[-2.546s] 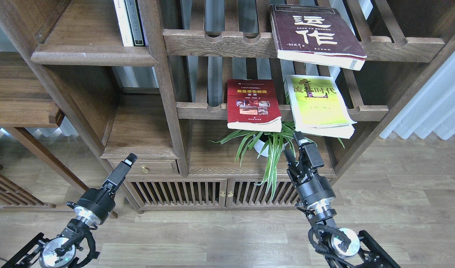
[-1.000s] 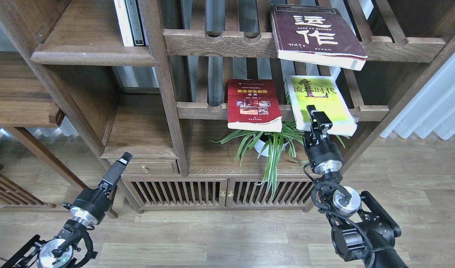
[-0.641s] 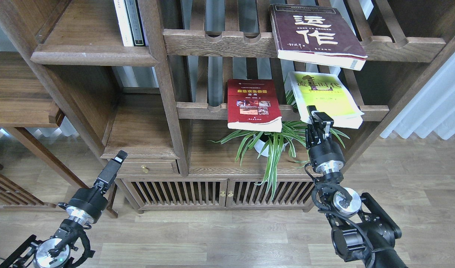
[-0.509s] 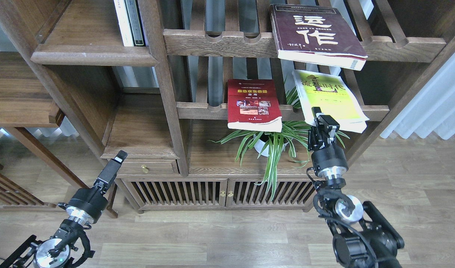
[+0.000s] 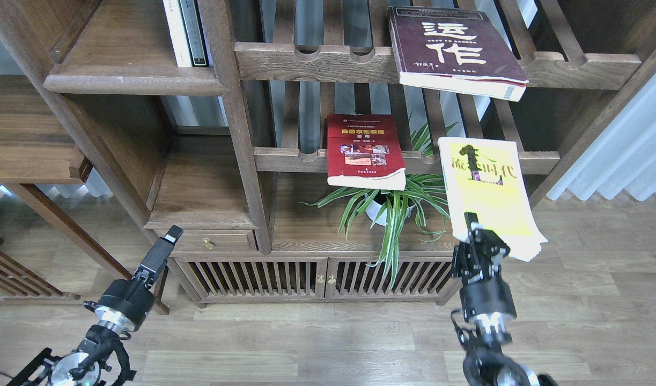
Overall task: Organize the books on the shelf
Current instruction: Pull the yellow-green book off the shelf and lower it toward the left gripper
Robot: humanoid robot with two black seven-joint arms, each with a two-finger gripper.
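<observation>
The robot's right gripper [image 5: 473, 231] grips the near edge of a yellow-green book [image 5: 488, 193], its two fingers closed on the lower margin of the cover; the book is held in the air, clear of the bookcase, cover facing up and its far end tilted toward the slatted rack [image 5: 301, 158] behind it. The pages fan slightly at the book's lower right corner, above the wood floor [image 5: 590, 257]. On that same rack a red book [image 5: 364, 150] with a yellow title lies flat, its front edge overhanging the notched rail, just above the leaves of a potted spider plant [image 5: 395, 206] standing on the cabinet top. One rack higher, a dark maroon book [image 5: 454, 48] with large white characters lies flat as well, its near corner jutting out past the rail. To the upper left, the solid shelf [image 5: 129, 80] with the rounded front lip carries two thin volumes [image 5: 185, 32] standing upright against its right-hand post; the rest of its board is bare wood. The left gripper [image 5: 169, 237] hangs low in front of the small drawer [image 5: 207, 242], well apart from every book, holding nothing; its fingers look pressed together into one dark tip, though from this angle I cannot tell for certain.
</observation>
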